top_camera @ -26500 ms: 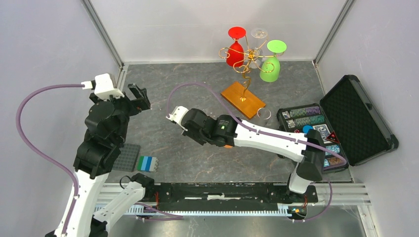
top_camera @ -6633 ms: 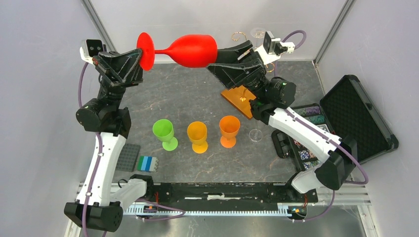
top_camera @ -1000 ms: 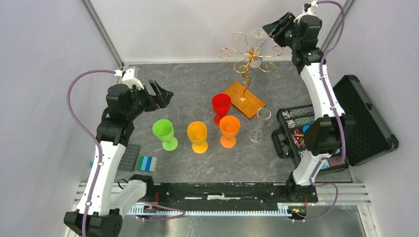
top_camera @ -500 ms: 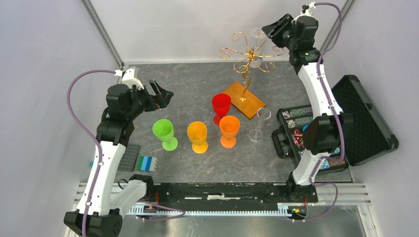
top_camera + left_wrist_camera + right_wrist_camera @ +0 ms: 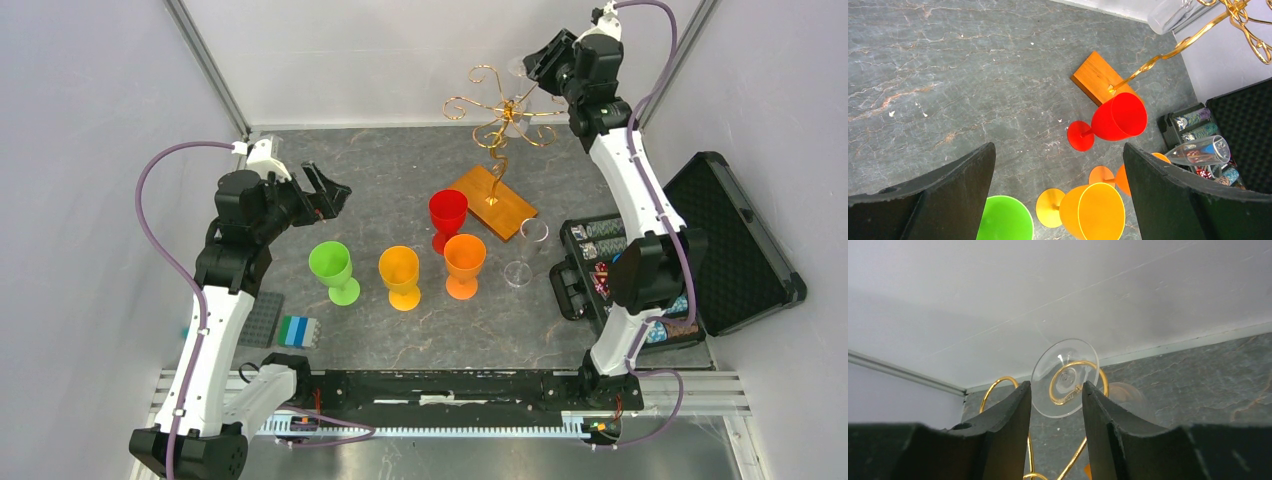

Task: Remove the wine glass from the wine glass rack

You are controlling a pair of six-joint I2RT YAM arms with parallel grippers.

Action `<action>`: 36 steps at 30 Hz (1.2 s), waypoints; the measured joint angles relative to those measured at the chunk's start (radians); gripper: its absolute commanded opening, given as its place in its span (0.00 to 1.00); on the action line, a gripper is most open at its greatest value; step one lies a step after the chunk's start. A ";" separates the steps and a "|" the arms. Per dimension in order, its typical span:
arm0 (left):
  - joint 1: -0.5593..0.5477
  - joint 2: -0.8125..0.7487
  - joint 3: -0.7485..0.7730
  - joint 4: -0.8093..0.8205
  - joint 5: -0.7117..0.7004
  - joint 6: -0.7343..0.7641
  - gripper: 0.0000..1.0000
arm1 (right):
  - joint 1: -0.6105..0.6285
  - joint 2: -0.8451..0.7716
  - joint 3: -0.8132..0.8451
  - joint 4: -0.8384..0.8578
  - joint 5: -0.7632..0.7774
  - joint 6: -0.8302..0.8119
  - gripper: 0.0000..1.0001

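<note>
Reaching step: my right claw point(image 5: 1056, 386), half parted and gripping nothing, frames the clear wine glass point(image 5: 1066, 371) (hung on the wine glass rack point(image 5: 492, 203)). Next, I reckon: close gently, unhook.

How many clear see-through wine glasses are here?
2. One clear wine glass hangs on the gold wire rack; a second clear glass stands on the grey table beside the open black case. None seems hidden.

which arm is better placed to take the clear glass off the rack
Right: the right gripper brackets the foot of the clear glass at the rack. The left gripper hangs open over the table, far away.
</note>
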 measured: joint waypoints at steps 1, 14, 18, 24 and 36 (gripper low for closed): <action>0.000 0.000 0.000 0.000 0.000 0.000 1.00 | 0.003 0.000 0.000 0.003 0.013 -0.013 0.47; 0.000 0.000 0.000 0.000 0.000 0.000 1.00 | 0.010 0.003 0.000 0.046 0.109 -0.122 0.50; 0.000 0.000 0.000 0.000 0.000 0.000 1.00 | 0.010 0.025 0.000 0.073 0.088 -0.126 0.50; 0.000 -0.001 -0.002 0.000 -0.001 0.000 1.00 | 0.008 0.059 0.000 0.108 0.054 -0.116 0.49; 0.000 -0.002 -0.006 0.000 -0.003 0.000 1.00 | -0.003 0.056 -0.032 0.158 -0.011 -0.042 0.42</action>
